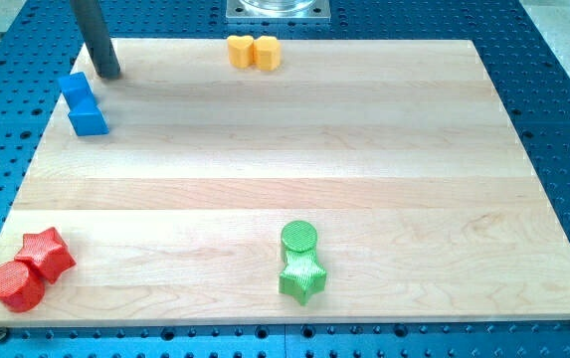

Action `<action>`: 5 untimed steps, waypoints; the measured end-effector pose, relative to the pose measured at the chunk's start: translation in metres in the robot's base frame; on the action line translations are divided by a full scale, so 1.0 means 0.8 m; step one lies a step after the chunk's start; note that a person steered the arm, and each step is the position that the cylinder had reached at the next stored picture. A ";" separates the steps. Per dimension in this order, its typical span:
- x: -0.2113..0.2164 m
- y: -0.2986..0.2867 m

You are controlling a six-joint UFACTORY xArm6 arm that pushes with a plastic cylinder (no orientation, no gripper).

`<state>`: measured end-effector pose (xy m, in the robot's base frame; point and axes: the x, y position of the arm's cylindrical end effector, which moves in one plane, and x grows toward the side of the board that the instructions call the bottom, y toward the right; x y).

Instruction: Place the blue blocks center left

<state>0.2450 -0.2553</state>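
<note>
While the blues sit top left, the layout reads so:
red cylinder (16, 285) and red star (48, 253): touching, bottom left, idle
blue blocks (84, 103): paired, touching, above centre left
my tip (109, 74): just above-right of blues, likely placed to shove them downward (no claw, a bare rod)
yellow blocks (253, 52): top middle
green cylinder (298, 237) and green star (301, 277): bottom middle

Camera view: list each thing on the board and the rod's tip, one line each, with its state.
My tip: down on the board at the view's top left, just above the blue blocks, contact unclear.
Blue blocks: two, touching, near the left edge, upper part.
Yellow blocks: two, side by side, touching, top edge.
Red star: against the red cylinder, bottom left corner.
Green cylinder: touching the green star, bottom centre.
</note>
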 end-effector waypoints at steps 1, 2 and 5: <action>-0.010 -0.056; 0.001 -0.062; 0.088 -0.044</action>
<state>0.3154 -0.2905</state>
